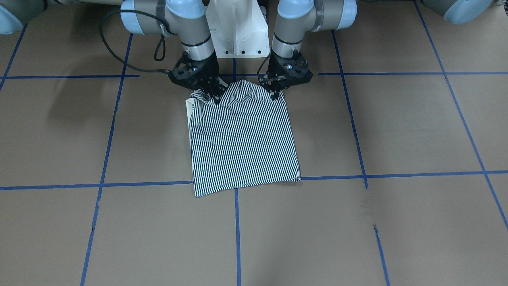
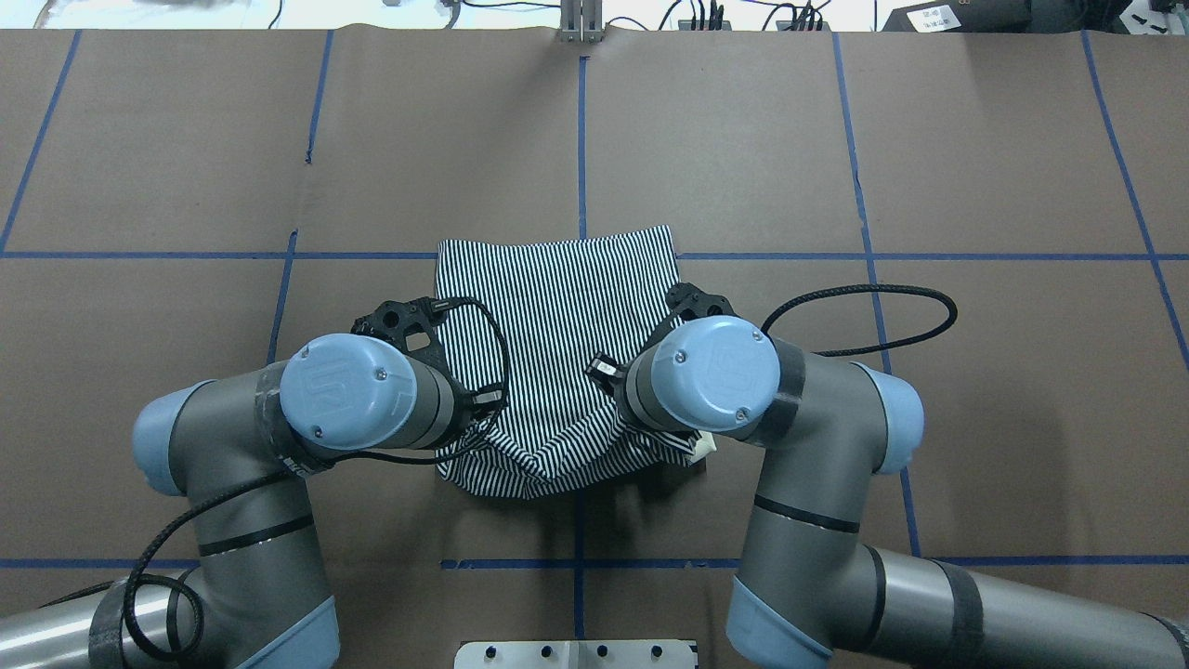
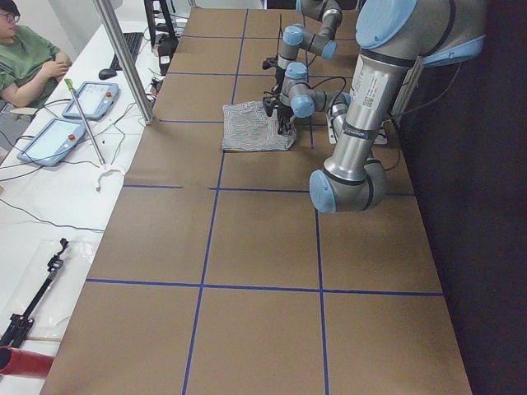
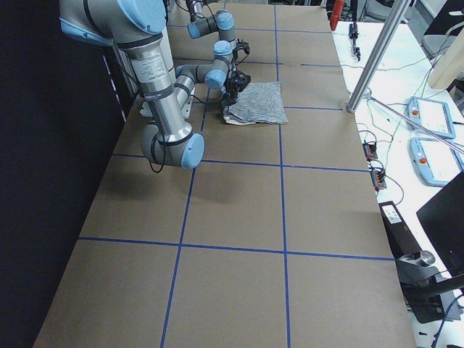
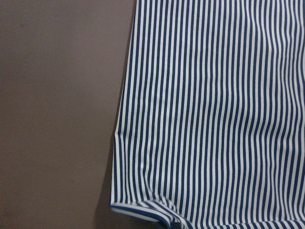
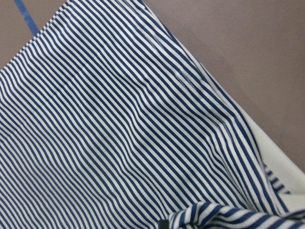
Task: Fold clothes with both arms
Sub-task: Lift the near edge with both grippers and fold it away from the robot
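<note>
Navy-and-white polo shirt (image 1: pixel 244 143): left end effector (image 1: pixel 275 95) & right end effector (image 1: pixel 214 99) both clamped on robot-side edge; we'd lift evenly, keep fabric taut, fold fwd.

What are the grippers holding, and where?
Both grip the striped shirt at its robot-side edge: left gripper on one corner, right gripper on the other, where fabric bunches.

One shirt (image 1: pixel 244 147), two arms (image 2: pixel 237 465), one person (image 3: pixel 25 66)
</note>
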`<state>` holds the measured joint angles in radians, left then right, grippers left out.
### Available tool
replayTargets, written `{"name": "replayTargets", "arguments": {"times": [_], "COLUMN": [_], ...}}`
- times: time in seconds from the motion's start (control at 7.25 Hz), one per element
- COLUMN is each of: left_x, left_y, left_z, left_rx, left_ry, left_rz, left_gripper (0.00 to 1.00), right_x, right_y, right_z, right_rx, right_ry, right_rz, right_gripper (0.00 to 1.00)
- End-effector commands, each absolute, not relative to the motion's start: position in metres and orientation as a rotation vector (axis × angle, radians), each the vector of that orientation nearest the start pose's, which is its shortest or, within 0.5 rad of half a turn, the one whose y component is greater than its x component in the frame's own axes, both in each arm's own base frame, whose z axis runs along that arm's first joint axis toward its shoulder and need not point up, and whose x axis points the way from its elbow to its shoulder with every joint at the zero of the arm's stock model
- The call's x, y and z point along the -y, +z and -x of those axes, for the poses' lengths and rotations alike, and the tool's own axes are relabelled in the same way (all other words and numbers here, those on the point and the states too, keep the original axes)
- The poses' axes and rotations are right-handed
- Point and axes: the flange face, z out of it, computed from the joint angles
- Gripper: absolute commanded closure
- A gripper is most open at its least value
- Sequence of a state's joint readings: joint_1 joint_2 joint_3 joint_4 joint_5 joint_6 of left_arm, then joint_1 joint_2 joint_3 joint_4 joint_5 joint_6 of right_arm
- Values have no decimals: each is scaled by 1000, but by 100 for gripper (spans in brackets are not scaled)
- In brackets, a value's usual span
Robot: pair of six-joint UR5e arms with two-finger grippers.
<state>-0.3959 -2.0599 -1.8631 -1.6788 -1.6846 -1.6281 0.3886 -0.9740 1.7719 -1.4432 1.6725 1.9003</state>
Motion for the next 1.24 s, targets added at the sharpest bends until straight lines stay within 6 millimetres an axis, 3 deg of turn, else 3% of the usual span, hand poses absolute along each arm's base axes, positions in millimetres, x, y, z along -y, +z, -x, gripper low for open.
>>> {"name": "replayTargets", "arguments": {"times": [0.0,0.28,0.41,0.69,0.83,0.97,1.1], "left_x": [375,398,423,481,506,529,549], "left_y": [256,250,259,281,294,312,318], "left_z": [-518,-502,-495,-495,-498,-502,-490], "left_rx": [-904,-945,-930,-915,-910,-893,-882], "left_ry": [-406,-443,-467,-504,-532,-552,-521], "left_rz": [-63,-91,-112,-160,-171,-180,-222], "left_gripper": [100,100,100,100,100,3,0], "right_x": [403,420,445,512,533,559,587], "right_y": [217,219,213,197,213,233,247], "right_z": [574,566,567,596,599,594,584], "right_rx": [946,959,950,948,948,935,899], "right_ry": [631,636,653,661,664,680,662], "right_rz": [32,13,-4,-57,-77,-98,-137], "right_gripper": [100,100,100,100,100,57,1]}}
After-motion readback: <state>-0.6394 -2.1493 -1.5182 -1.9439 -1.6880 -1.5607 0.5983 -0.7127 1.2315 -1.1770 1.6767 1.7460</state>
